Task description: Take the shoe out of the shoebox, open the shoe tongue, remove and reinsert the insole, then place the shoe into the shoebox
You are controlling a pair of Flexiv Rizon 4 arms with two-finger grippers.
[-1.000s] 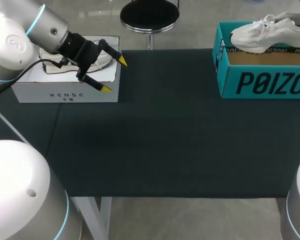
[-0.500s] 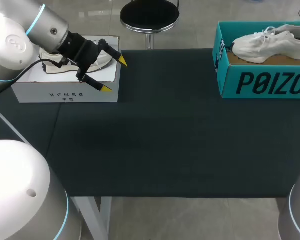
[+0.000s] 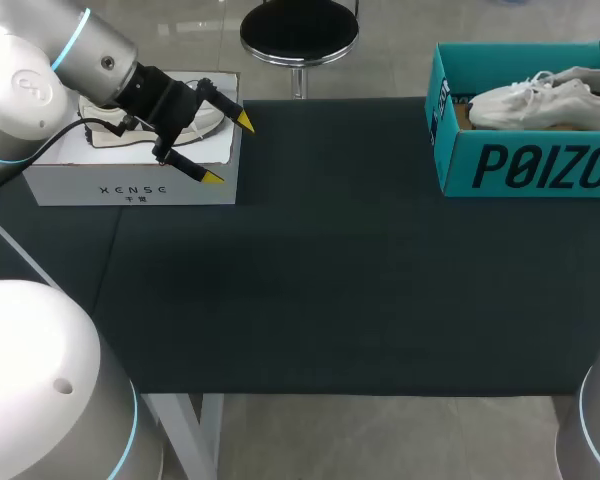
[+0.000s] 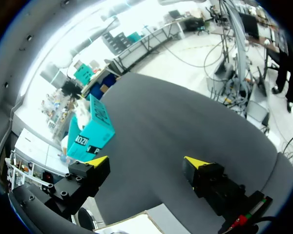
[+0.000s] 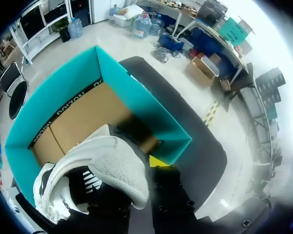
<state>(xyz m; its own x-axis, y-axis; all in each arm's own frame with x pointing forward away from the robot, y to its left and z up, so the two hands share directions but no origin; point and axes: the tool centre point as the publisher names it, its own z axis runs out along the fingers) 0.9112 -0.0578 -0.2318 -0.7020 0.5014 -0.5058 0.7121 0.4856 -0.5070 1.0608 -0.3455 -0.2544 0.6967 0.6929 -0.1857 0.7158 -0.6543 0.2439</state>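
Observation:
A white sneaker (image 3: 540,100) lies low inside the teal shoebox (image 3: 510,165) at the table's back right, toe toward the middle. In the right wrist view my right gripper (image 5: 141,170) is shut on the sneaker's heel collar (image 5: 119,170), over the teal shoebox's brown floor (image 5: 88,114); one yellow fingertip (image 5: 158,161) shows beside the heel, the other is hidden by the shoe. My left gripper (image 3: 225,148) hangs open and empty over the white box (image 3: 130,185) at the back left. In the left wrist view the left gripper (image 4: 146,162) faces the teal shoebox (image 4: 90,131) far across the table.
The white box holds a pale shoe-like item (image 3: 208,118), mostly hidden by my left arm. A dark mat (image 3: 350,280) covers the table between the two boxes. A black stool (image 3: 298,30) stands just behind the table's far edge.
The sneaker has gone down and to the right, from being held above the teal box to sitting low inside it. The left arm has not moved.

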